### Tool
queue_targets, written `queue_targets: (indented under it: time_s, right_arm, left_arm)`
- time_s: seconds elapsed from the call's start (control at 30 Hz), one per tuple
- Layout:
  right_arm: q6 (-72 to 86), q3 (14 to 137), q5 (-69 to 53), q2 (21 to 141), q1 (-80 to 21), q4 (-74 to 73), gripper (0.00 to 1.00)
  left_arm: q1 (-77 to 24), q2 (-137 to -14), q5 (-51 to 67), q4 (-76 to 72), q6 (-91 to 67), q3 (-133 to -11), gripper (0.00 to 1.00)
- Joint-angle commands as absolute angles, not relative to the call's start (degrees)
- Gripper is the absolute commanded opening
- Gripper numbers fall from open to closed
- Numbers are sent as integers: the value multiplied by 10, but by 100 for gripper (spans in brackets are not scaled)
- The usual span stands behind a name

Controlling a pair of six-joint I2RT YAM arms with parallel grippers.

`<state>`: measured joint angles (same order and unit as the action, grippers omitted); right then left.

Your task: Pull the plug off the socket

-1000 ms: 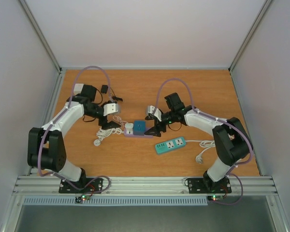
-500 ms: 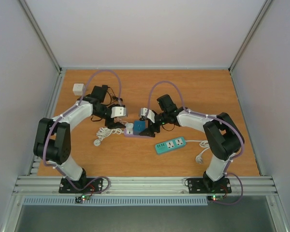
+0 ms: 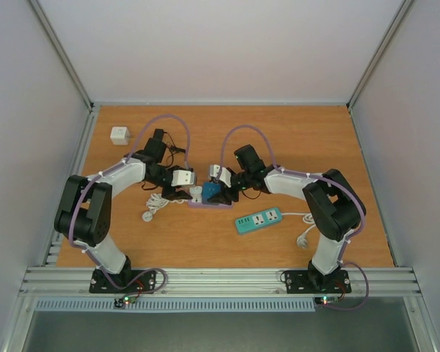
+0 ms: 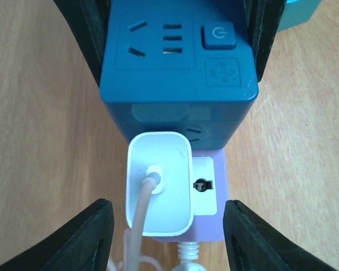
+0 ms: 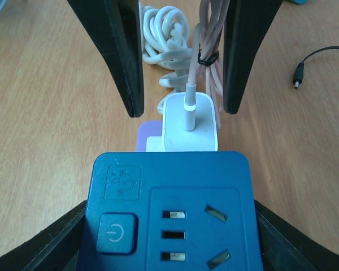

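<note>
plug spot: white plug (image 4: 158, 189) seated in the lilac socket (image 4: 222, 195) mid-surface (image 3: 279, 139), touching the blue block (image 4: 178, 73) just right of it
left fingers (image 4: 79, 240): partway open, one either side of the plug, gaps on both sides, nothing held yet
right fingers (image 5: 45, 243): snug against both sides of the block, looks like a proper hold on it
step in hand: pretty sure it's closing the left pair on the plug, right pair bracing
doing it well: pinch the plug body itself, not the thin cable (image 5: 166, 34) coming out of it
doing it well (2): pin the block down hard so the socket doesn't lift along
doing it well (3): pull straight out the way the cable leaves the plug, no twisting or rocking
watch out: coiled cable just left of the socket, could drag if snagged
count, plugs: three, one in the socket, one loose plug (image 3: 303, 240) near right, one loose by the coiled cable on the left
count, sockets: one lilac socket, one blue block, one teal strip (image 3: 258, 219) right and nearer
count, extras: one white cube (image 3: 119, 135) far left, one black lead (image 5: 322, 56)
count, arms: two, one pair of fingers each
</note>
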<state>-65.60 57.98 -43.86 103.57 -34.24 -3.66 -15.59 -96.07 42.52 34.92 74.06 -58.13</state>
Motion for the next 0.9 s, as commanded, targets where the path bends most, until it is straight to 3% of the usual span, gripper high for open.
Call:
queue_targets:
  time_s: [0.0,0.3,0.53,0.87]
  right_arm:
    - [-666,566,-431,1037,-348,-10,60]
    - [-670,542,-428,1027,-348,-10,47]
    - [-676,534,-427,1021,-349,-18,37]
    - [-684,533,-421,1025,-349,-39,29]
  left_arm:
    - [-164,-967,431,305,743,-563,53]
    - [-189,-949,425,248,701,-526,39]
    - [-189,-940,441,235,666,-524,24]
    - [-189,-925,508,298,654,-560,18]
